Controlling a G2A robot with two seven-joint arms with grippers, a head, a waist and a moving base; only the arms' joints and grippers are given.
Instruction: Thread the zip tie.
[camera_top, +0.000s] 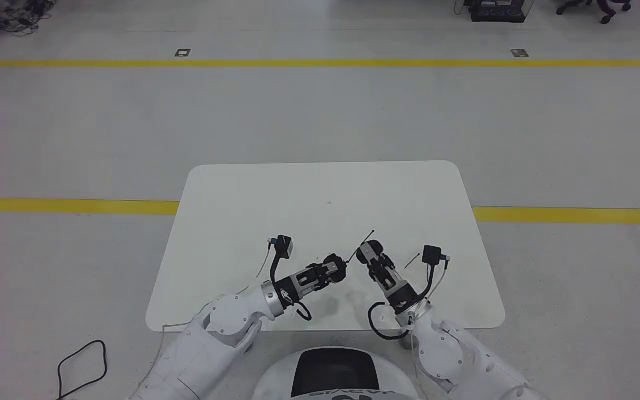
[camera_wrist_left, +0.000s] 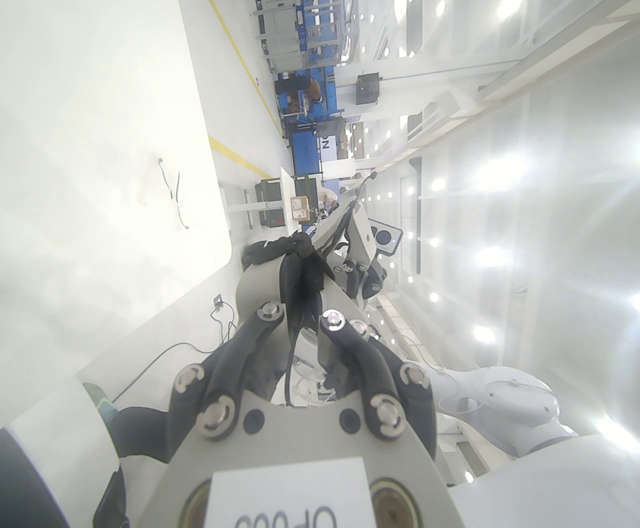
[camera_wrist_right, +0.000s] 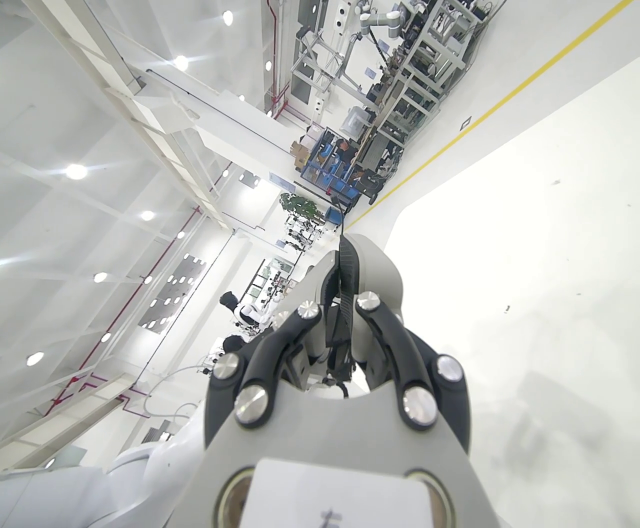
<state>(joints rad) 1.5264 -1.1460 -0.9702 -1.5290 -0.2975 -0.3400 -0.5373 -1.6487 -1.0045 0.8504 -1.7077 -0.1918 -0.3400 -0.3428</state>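
White counter (camera_top: 300, 200), both arms over its near middle. Right pincer (camera_wrist_right: 345, 252) is clamped on the zip tie (camera_wrist_right: 346, 280), a black ribbed strip. The tie's thin tail sticks out past the fingertips, clear of the counter and angled away from the robot. Left pincer (camera_wrist_left: 300, 272) is drawn narrow, just beside the right one. Cannot tell whether it grips anything.

Black zip tie (camera_wrist_right: 346, 274) between the closed fingers of the right end effector (camera_wrist_right: 345, 255), above the white table (camera_wrist_right: 525, 260).
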